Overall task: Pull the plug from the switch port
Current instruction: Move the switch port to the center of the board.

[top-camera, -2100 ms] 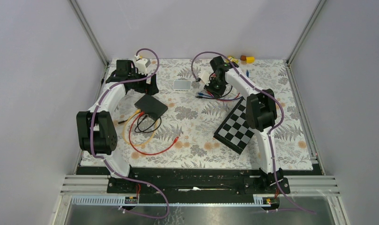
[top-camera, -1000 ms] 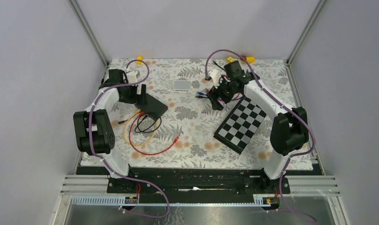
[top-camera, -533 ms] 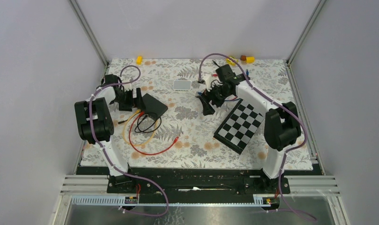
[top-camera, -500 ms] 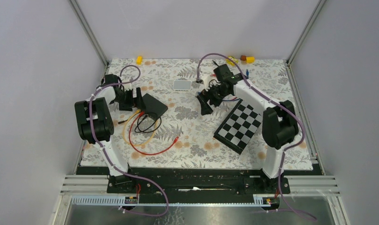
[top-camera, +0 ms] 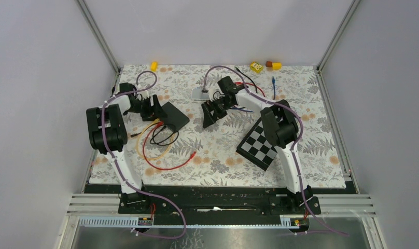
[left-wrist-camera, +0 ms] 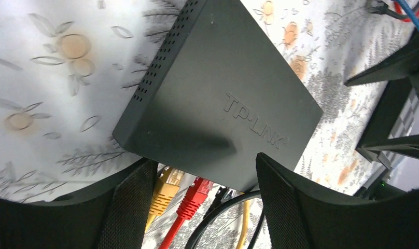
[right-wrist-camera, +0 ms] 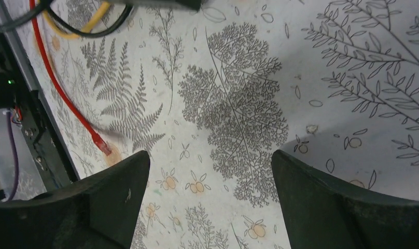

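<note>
**Current step: approach and alignment for the grasp.**

The black TP-Link switch [left-wrist-camera: 218, 93] lies flat on the left half of the counter [top-camera: 223, 155], with its port face turned toward the left arm. A yellow plug [left-wrist-camera: 168, 189] and a red plug [left-wrist-camera: 194, 194] are seated side by side in that face. A black cable [left-wrist-camera: 223, 218] leaves from just beside them. All are still inserted.

The left hand [left-wrist-camera: 203, 162] is released. Its fingers [left-wrist-camera: 129, 207] stand apart on either side of the port face, with both plugs between them, and neither finger touches a plug. Nothing is grasped.

The right hand [right-wrist-camera: 210, 155] is also released and holds nothing. It hangs over the bare floral counter to the right of the switch, between it and the checkerboard [top-camera: 259, 142]. The loose end of a red cable [right-wrist-camera: 101, 144] lies near it.

**Next move, as judged:**

1. Centre the left hand on a single plug. The task does not say which one, and the two sit close enough that a wide closure may catch both.
2. Clench on the plug body, not the cable.
3. Bring the right hand down on the switch to brace it. The switch looks light and is likely to slide with the pull.
4. Draw straight out along the port axis.
</note>
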Controlling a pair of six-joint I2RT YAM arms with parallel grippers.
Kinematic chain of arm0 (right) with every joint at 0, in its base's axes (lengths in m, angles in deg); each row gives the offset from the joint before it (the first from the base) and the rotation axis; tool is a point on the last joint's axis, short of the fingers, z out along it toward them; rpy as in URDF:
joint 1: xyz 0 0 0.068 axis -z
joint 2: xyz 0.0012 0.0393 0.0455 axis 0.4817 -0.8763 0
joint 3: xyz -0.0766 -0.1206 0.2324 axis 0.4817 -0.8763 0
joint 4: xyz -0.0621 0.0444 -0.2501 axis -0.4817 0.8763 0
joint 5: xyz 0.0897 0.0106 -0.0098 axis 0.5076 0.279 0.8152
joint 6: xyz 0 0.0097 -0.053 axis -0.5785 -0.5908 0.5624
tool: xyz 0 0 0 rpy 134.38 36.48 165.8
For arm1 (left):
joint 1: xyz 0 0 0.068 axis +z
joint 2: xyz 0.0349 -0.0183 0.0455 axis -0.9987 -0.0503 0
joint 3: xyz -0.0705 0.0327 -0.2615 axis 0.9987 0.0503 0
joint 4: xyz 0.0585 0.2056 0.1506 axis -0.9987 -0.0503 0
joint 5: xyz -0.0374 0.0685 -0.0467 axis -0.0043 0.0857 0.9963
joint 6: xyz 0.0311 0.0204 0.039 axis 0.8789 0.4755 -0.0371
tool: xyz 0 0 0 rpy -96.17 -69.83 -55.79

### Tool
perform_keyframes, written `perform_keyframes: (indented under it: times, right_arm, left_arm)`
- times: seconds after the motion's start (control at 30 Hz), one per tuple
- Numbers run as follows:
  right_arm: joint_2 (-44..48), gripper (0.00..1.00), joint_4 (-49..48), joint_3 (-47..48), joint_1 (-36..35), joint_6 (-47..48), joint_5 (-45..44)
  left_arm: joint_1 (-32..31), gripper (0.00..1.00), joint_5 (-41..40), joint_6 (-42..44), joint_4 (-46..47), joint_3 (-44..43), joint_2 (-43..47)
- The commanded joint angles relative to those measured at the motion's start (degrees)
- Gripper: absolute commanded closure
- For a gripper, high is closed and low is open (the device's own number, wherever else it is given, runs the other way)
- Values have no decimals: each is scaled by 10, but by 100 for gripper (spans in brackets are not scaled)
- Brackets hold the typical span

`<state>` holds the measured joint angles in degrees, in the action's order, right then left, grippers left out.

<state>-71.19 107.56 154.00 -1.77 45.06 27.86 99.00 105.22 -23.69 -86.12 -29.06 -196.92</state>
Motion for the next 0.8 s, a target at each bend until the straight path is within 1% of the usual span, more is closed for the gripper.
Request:
perform_keyframes:
  times: [0.0, 0.2, 0.33, 0.4, 0.57, 0.7, 0.77]
  right_arm:
    - [-25, 7, -17, 31, -3, -45, 41]
    - [-33, 7, -34, 14, -3, -70, 64]
    - [-34, 7, -41, 0, -2, -78, 66]
    - [-32, 9, -44, -7, -2, -82, 70]
    - [-21, 17, -54, -30, 1, -94, 89]
    - [-11, 29, -77, -51, 11, -103, 99]
    - [-8, 35, -92, -57, 24, -131, 117]
  left_arm:
    - [-37, 29, 50, -24, 11, -9, -23]
    - [-91, 31, 66, -49, 35, -14, -29]
    - [-115, 31, 72, -50, 36, -27, -38]
    - [-137, 31, 79, -52, 36, -32, -43]
    - [-170, 31, 98, -52, 47, -29, -37]
    - [-181, 32, 117, -55, 64, -16, -25]
    - [-182, 31, 130, -64, 78, -6, -17]
